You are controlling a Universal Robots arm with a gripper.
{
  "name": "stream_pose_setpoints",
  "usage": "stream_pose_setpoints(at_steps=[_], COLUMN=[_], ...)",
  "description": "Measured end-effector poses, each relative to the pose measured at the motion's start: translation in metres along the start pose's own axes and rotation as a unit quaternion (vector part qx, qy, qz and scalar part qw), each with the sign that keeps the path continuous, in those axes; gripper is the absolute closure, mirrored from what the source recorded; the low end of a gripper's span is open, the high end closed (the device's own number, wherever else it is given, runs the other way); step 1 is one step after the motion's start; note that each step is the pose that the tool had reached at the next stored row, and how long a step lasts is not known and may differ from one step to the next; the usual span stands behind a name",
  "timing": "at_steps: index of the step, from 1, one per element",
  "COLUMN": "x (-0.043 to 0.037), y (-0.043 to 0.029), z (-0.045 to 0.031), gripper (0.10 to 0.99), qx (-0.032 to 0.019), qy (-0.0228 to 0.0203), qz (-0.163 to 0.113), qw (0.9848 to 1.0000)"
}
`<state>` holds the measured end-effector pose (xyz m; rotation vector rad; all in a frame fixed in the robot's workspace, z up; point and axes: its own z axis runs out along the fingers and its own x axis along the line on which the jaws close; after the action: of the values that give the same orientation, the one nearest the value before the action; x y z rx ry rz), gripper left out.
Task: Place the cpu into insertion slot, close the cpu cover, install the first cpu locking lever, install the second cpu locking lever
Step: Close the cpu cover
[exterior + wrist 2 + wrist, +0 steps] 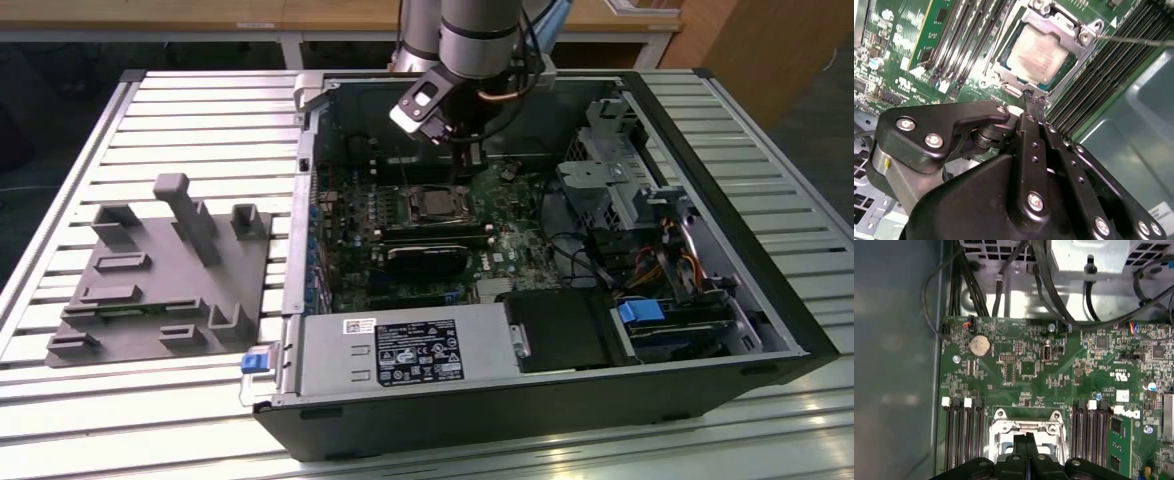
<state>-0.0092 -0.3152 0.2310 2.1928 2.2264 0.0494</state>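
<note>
At the cpu cover (1051,21) edge, the hand (1034,98) hovers.

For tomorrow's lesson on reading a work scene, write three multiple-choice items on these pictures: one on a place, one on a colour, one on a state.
1. In the exterior view, where is the grey fixture relative to the computer case?
A inside it
B on the exterior view's right of it
C on the exterior view's left of it

2. What colour is the circuit board?
A green
B red
C white

3. How is the cpu placed?
A lying on the grey fixture
B seated on the board with the cpu cover down around it
C leaning against a case wall

Answers:
1 C: it sits outside the case on that side.
2 A: both wrist views show green.
3 B: the second wrist view shows its grey top through the cover's window.
</note>
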Motion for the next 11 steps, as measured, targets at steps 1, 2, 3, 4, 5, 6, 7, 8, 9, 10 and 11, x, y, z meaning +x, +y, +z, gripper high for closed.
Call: stream_pose_setpoints(at_steps=[1, 2, 3, 4, 5, 6, 7, 8, 9, 10, 11], x=[-0.0005, -0.0006, -0.0006, -0.0006, -0.0006, -0.0005, -0.0005, -0.0004, -0.0005, -0.0007, -0.0008], y=[-0.0016, -0.0035, -0.0058, -0.0085, -0.0107, -0.0128, -0.0147, -0.0161, -0.0168, -0.0175, -0.0182], z=[0.0005, 0.001, 0.0013, 0.0015, 0.0018, 0.002, 0.0023, 0.003, 0.0039, 0.005, 0.0062], gripper=[0.98, 0.98, 0.98, 0.98, 0.98, 0.98, 0.98, 0.98, 0.98, 0.98, 0.98], qx=[0.0, -0.0001, -0.0001, 0.0, -0.0001, 0.0, 0.0, 0.0, 0.0001, 0.0003, 0.0004], qy=[0.0, 0.0001, 0.0001, 0.0001, 0.0001, 0.0001, 0.0001, 0.0002, 0.0002, 0.0001, 0.0001], qz=[0.0, 0.0, 0.0, 0.0, 0.0, 0.0, 0.0, 0.0, 0.0, 0.0, 0.0], qw=[1.0, 1.0, 1.0, 1.0, 1.0, 1.0, 1.0, 1.0, 1.0, 1.0, 1.0])
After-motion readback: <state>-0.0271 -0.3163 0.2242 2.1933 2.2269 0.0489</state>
